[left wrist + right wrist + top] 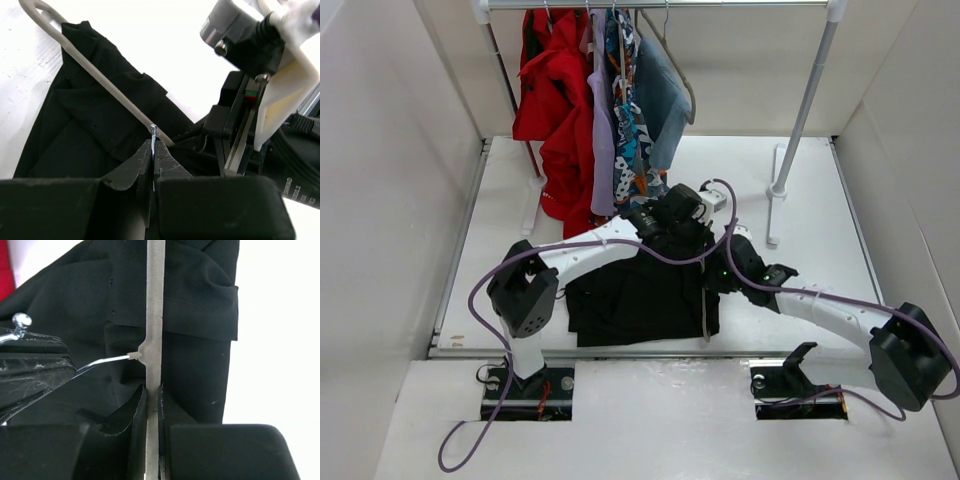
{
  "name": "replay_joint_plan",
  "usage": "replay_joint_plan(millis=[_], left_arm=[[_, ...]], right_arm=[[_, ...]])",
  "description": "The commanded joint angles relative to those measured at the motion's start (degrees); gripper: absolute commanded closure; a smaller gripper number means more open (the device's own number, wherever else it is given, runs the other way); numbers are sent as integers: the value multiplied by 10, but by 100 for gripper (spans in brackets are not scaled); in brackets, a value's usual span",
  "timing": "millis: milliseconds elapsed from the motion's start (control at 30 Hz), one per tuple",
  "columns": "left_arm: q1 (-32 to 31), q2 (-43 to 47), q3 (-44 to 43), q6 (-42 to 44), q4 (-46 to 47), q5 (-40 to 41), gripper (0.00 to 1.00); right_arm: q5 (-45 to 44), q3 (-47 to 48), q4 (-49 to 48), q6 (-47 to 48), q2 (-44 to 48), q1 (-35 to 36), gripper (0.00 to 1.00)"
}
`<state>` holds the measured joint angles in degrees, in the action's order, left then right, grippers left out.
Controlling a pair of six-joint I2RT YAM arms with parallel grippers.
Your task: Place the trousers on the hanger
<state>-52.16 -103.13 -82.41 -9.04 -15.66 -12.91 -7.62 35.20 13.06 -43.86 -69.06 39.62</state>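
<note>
The black trousers (635, 300) lie crumpled on the white table, in front of the arms' bases. The grey-beige hanger (705, 322) lies along their right edge, and its bar (100, 80) rests on top of the fabric (70, 140). My left gripper (153, 145) is shut on the thin wire hook. In the top view it (685, 235) sits at the trousers' far right corner. My right gripper (153, 390) is shut on the hanger's bar (154, 300), just below where the wire hook (102, 361) joins. The trousers (200, 300) lie beneath it.
A clothes rack stands at the back with red (555, 90), lilac, patterned and blue-grey (660, 95) clothes hanging on it. Its right pole (802, 115) and foot stand on the table's far right. White walls close in both sides. The two wrists are very close together.
</note>
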Motion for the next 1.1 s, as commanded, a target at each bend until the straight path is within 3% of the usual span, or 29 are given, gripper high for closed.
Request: replay_joint_plan(millis=[0, 33, 133, 167, 200, 267, 300, 400, 433, 600, 733, 800, 833, 867, 933, 967, 1067], left_arm=[[-16, -9, -16, 27, -24, -26, 100], [-16, -9, -16, 27, -24, -26, 100], [-16, -15, -21, 27, -24, -31, 100], [-16, -15, -27, 27, -24, -36, 100], [-16, -22, -27, 27, -24, -36, 99], [-16, -28, -42, 27, -30, -51, 88], [-16, -28, -48, 27, -38, -51, 75], [-16, -21, -62, 52, -60, -84, 56], [-16, -14, -62, 58, -60, -85, 46], [-16, 61, -25, 95, -71, -75, 30], [-16, 190, 61, 125, -44, -69, 31], [-16, 239, 115, 153, 12, -98, 43], [-16, 262, 177, 175, 35, -114, 43], [-16, 294, 208, 210, 56, -133, 54], [-16, 312, 260, 310, 115, -161, 59], [-16, 312, 306, 416, 141, -161, 59], [-16, 307, 363, 585, 245, -153, 52]], right_arm=[[33, -21, -39, 4, 0, -16, 91], [39, -26, -44, 4, 0, -16, 83], [45, -26, -44, 10, -8, -16, 76], [51, -26, -44, 10, -13, -16, 76], [51, -26, -44, 15, -24, -16, 85], [66, -26, -50, 15, -29, -34, 100], [72, -26, -56, 15, -29, -40, 100], [88, -33, -61, 15, -1, -74, 100], [95, -33, -61, 26, 15, -85, 100], [196, -33, -67, 74, 17, -154, 100], [243, -38, -88, 101, -7, -188, 100], [270, -45, -106, 107, -20, -198, 100], [279, -51, -112, 112, -20, -204, 100], [288, -57, -123, 112, -20, -216, 100], [306, -57, -128, 126, -26, -227, 100], [327, -63, -134, 132, -26, -240, 100], [355, -63, -134, 155, -38, -253, 100]])
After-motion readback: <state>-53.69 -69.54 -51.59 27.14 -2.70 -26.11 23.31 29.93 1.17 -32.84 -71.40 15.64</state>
